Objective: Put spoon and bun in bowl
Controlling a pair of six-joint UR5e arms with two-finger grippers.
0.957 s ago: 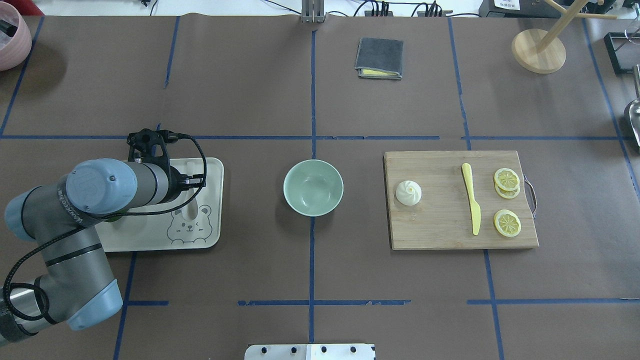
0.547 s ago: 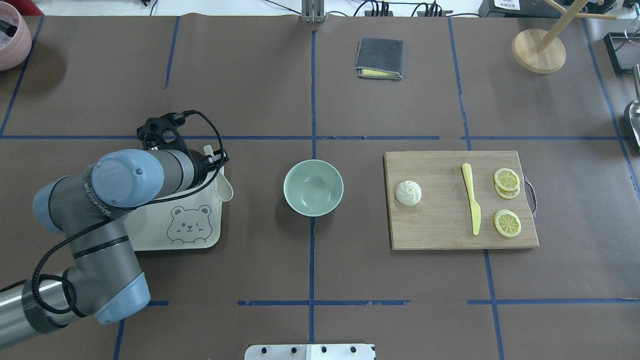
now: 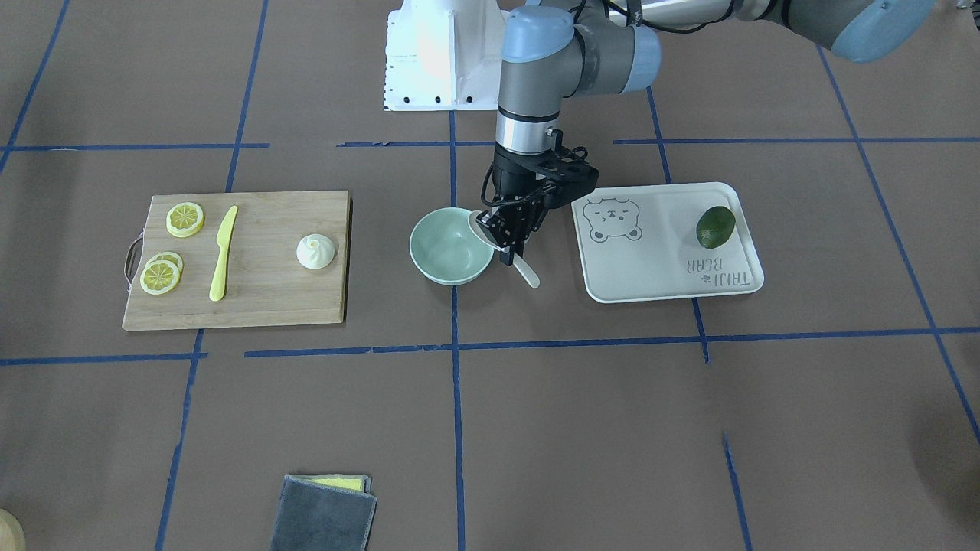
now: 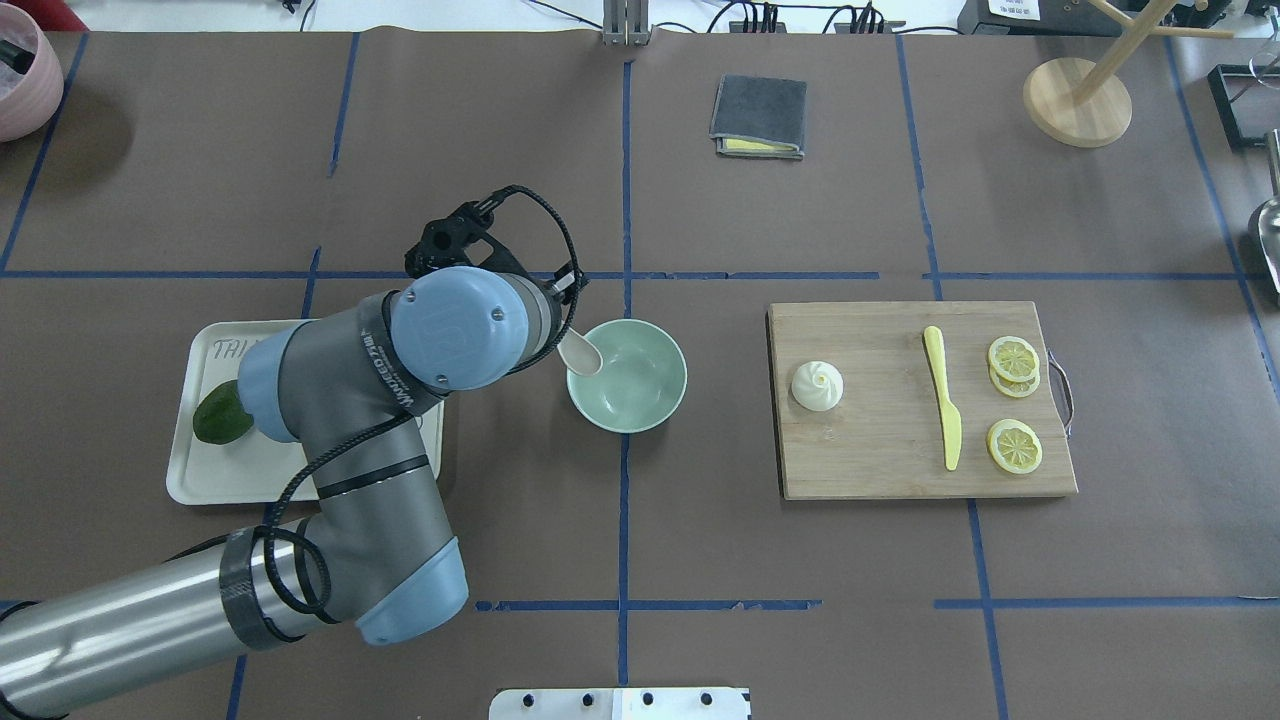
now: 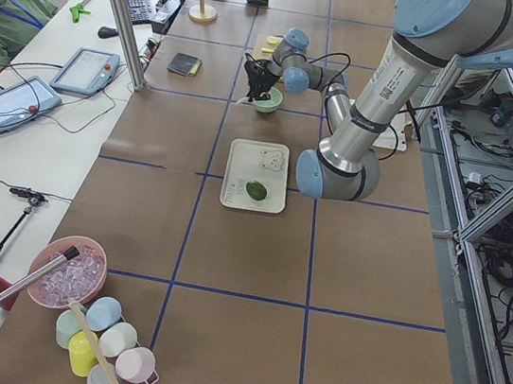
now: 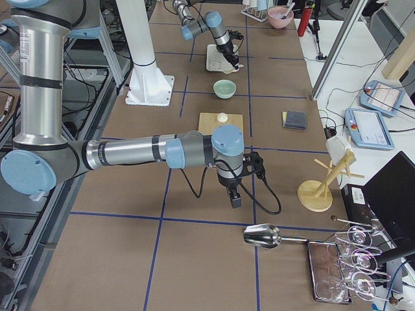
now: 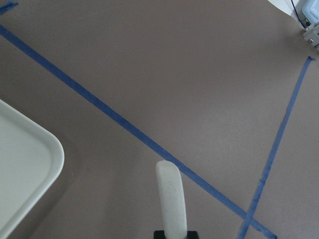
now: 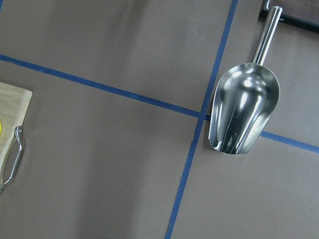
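My left gripper is shut on the handle of the off-white spoon. It holds the spoon tilted, with the scoop over the left rim of the mint-green bowl and the handle end pointing away from the bowl. In the left wrist view the spoon handle sticks out over bare table. The white bun sits on the left part of the wooden cutting board, to the right of the bowl. My right gripper shows only in the exterior right view, far from the bowl; I cannot tell its state.
A white bear tray with a green fruit lies left of the bowl. A yellow knife and lemon slices lie on the board. A grey cloth lies at the back. A metal scoop lies below the right wrist.
My left arm has lifted the spoon off the white tray and carried it right, from over the tray to the bowl's left rim. The bun and bowl have not moved.
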